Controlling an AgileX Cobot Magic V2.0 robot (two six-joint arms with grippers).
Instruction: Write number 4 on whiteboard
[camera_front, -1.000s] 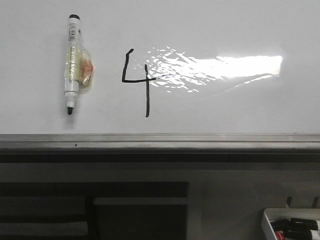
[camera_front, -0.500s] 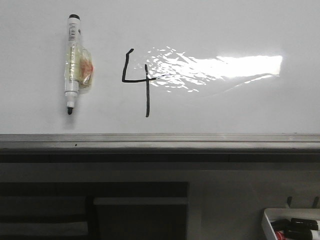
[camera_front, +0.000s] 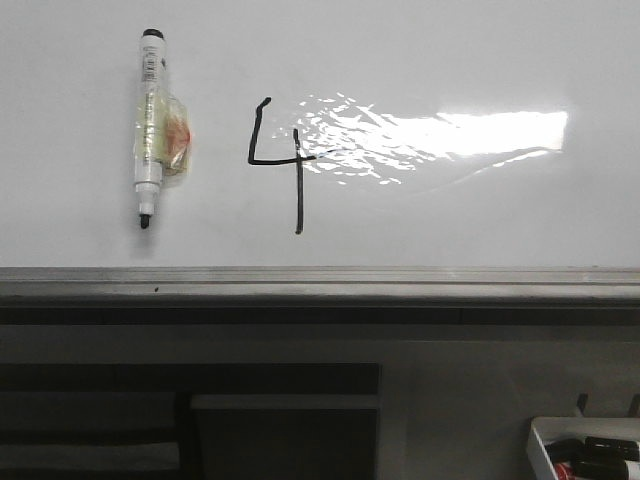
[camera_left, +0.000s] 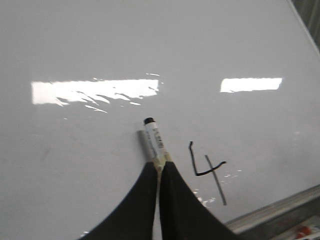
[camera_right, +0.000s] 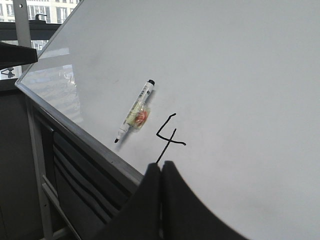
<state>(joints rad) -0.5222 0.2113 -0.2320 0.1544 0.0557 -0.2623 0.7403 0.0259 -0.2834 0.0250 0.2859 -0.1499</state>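
The whiteboard (camera_front: 450, 60) fills the upper front view, with a black open-topped number 4 (camera_front: 280, 160) drawn on it. A white marker pen (camera_front: 150, 125) with a yellowish tape wad lies flat on the board, left of the 4 and tip down. No gripper shows in the front view. In the left wrist view my left gripper (camera_left: 159, 164) is shut and away from the board. The marker (camera_left: 154, 140) shows beyond its tips and the 4 (camera_left: 207, 167) beside them. My right gripper (camera_right: 161, 165) is shut and empty, with the 4 (camera_right: 170, 137) and marker (camera_right: 134, 112) beyond it.
A bright rippled glare patch (camera_front: 440, 135) lies right of the 4. The grey metal edge rail (camera_front: 320, 283) runs along the board's lower edge. A small white tray (camera_front: 540, 440) of markers sits at the lower right. Dark shelving lies under the board.
The whole front view has shifted a few pixels to the right. The marker and the 4 keep their places on the board.
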